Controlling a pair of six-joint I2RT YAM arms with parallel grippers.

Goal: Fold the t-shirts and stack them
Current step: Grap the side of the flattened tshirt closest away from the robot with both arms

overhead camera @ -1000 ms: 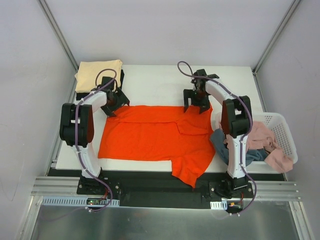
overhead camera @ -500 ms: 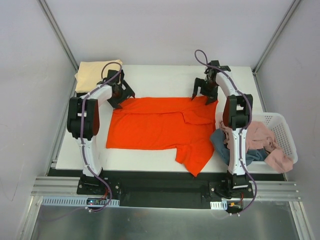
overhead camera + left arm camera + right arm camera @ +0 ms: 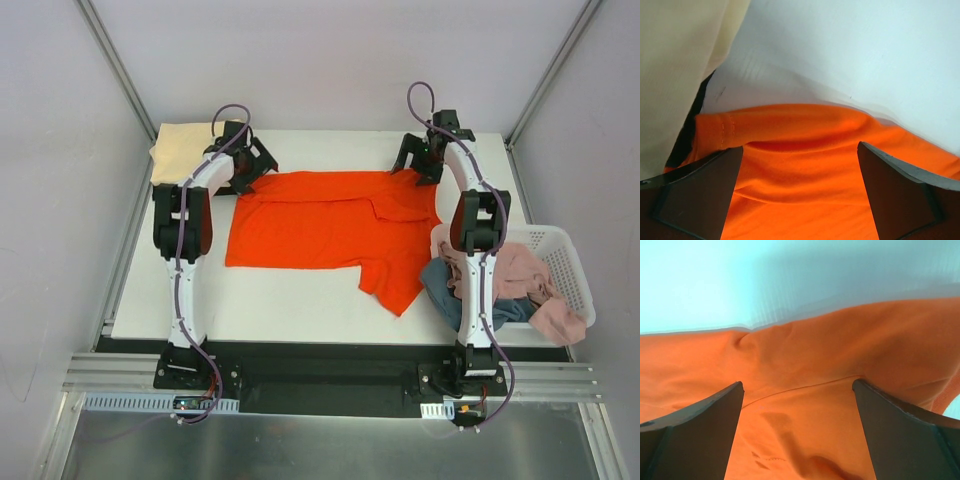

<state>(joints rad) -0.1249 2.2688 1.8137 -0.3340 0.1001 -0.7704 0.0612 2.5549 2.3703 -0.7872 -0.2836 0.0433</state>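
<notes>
We hold the left tool (image 3: 255,172) and right tool (image 3: 418,168) over the far edge of the orange t-shirt (image 3: 330,222), both with jaws apart, gripping nothing. It lies on the worktop (image 3: 290,310), partly folded (one sleeve trails nearward). A cream shirt (image 3: 183,150) sits folded far left; a pink shirt (image 3: 525,272) and a blue shirt (image 3: 440,287) remain at the basket (image 3: 575,262).

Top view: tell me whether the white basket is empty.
No: a pink shirt and a dusty blue shirt lie crumpled in the basket.
</notes>
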